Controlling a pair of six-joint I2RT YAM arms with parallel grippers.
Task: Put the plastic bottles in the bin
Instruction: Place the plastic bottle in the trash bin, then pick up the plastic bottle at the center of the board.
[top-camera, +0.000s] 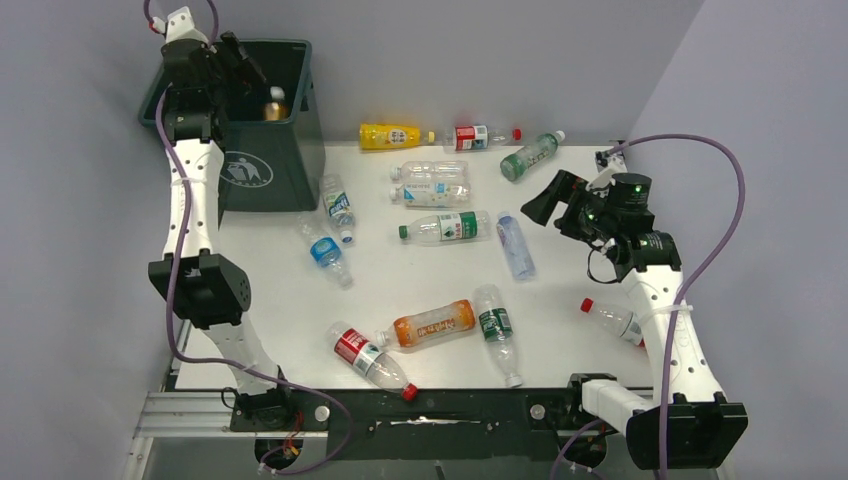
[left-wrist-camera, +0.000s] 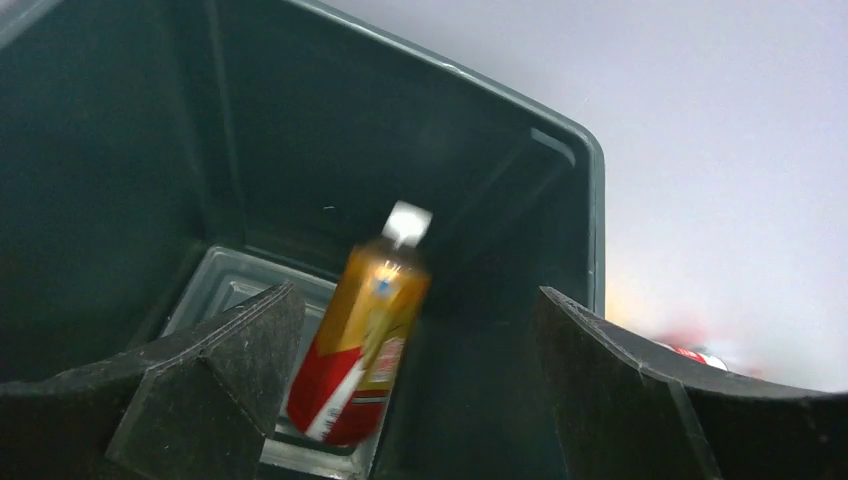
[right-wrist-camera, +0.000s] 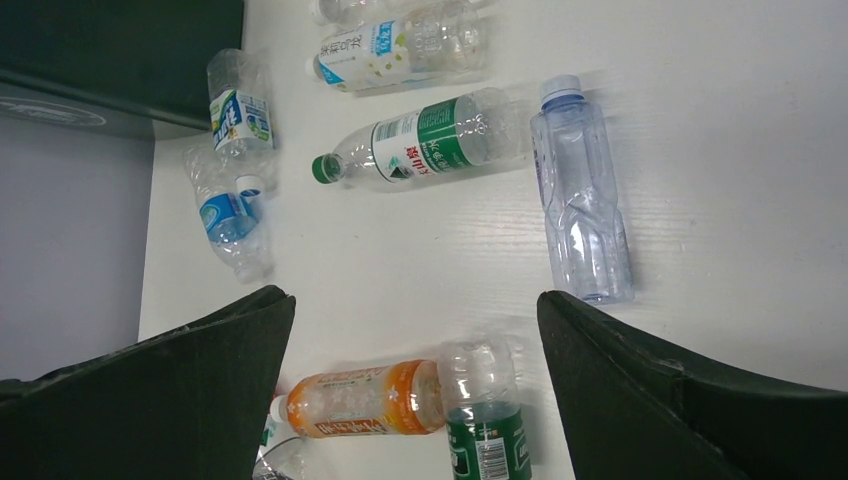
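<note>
Left fingers (left-wrist-camera: 210, 390) and right fingers (right-wrist-camera: 640, 390) spread wide, holding nothing.

White tabletop (top-camera: 420, 285), well littered: the dark green bin (top-camera: 290, 150) stands at its far-left corner, with a blue-labelled bottle (top-camera: 338, 207) just beside it and a blue-banded bottle (top-camera: 326, 251) nearer. Along the far edge lie the yellow bottle (top-camera: 392, 136), a red-labelled bottle (top-camera: 478, 137) and a green-labelled bottle (top-camera: 530, 156); mid-table there are two clear bottles (top-camera: 432, 193) side by side, a green-capped bottle (top-camera: 446, 228) and a bluish bottle (top-camera: 515, 245). On the near side the orange bottle (top-camera: 432, 325) touches a green-banded bottle (top-camera: 495, 330), a red-wrapped bottle (top-camera: 368, 356) lies beside it, and a red-capped bottle (top-camera: 610, 318) is far right.
</note>
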